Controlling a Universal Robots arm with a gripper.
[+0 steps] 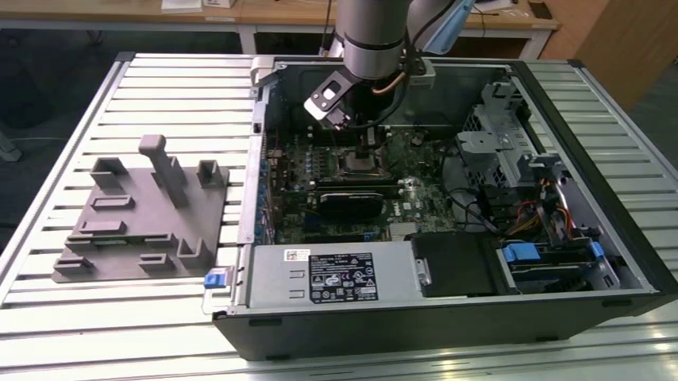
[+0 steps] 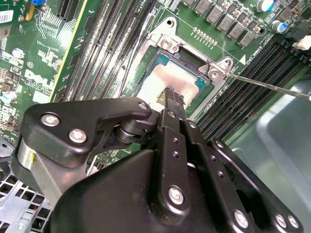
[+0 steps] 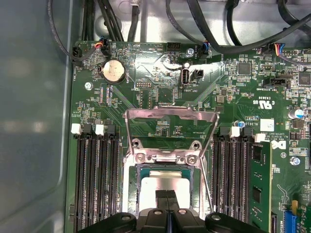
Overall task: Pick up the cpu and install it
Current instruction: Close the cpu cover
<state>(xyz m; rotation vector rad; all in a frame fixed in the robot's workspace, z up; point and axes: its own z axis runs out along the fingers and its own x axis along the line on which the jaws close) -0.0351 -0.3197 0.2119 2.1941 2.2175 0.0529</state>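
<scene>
**The cpu sits in its socket; the clamp frame is not yet shut**

On the exterior view's left, the grey fixture [image 1: 138,214] stands on the table [image 1: 63,119], well apart from the open computer case [image 1: 445,325]. In the first wrist view the cpu [image 3: 167,179] lies flat in the socket between two banks of memory slots [image 3: 95,174]. The pincer [image 3: 167,194], fingers pressed together and pinching nothing, seems to touch the cpu's silvery top. The metal frame [image 3: 170,112] stands swung up, so I judge that locking is left. Cables [image 3: 204,29] run by the case wall, clear of the socket.
</scene>
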